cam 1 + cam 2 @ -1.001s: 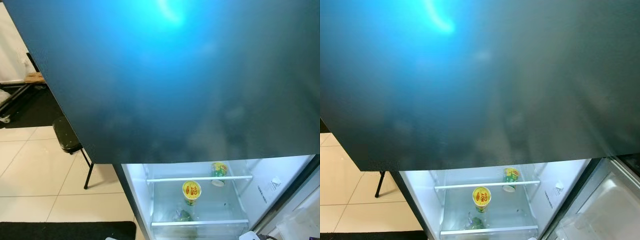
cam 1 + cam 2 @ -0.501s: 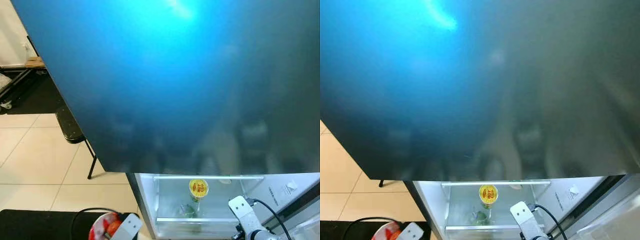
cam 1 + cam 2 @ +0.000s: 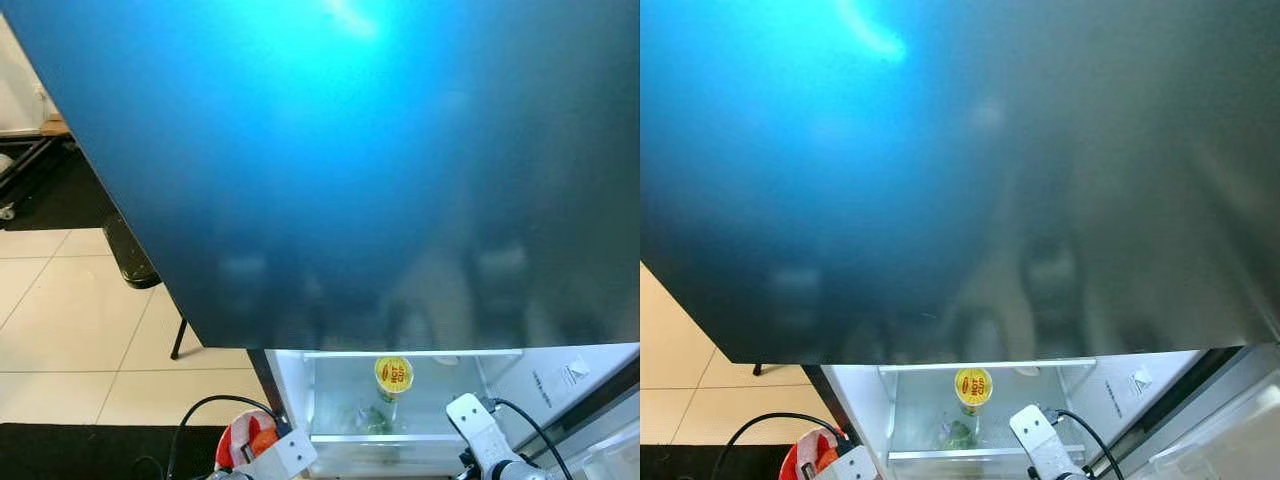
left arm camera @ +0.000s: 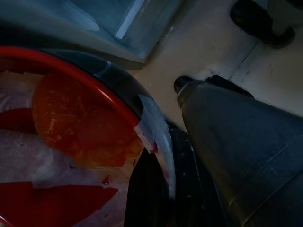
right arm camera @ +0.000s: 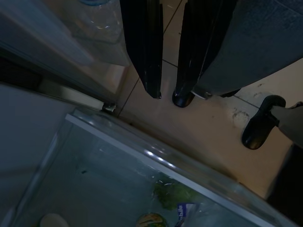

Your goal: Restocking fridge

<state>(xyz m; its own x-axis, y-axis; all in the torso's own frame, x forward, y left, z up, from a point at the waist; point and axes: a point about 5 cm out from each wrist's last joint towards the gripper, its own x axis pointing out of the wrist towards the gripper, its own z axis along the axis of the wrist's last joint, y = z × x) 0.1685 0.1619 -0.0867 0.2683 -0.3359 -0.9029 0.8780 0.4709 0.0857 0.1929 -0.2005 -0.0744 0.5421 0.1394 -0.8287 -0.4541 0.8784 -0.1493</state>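
Note:
A round red-rimmed container with red, white and orange things in it is at the bottom of the head views, left of the open fridge, with my left gripper shut on it. The lit fridge compartment has glass shelves. On one stands a cup with a yellow lid, with a green item beside it. My right gripper hangs above the floor in front of the fridge's glass shelf. Its fingers stand slightly apart with nothing between them. Its wrist is at the compartment's lower right.
The dark blue upper fridge front looms over the head views. A black stool stands on the tiled floor to the left, and a black mat lies below it. The fridge door's bins are at the right. A black cable loops by my left arm.
Over the last second both arms have risen into view at the bottom, the left one carrying the red container further up. The camera has shifted a little.

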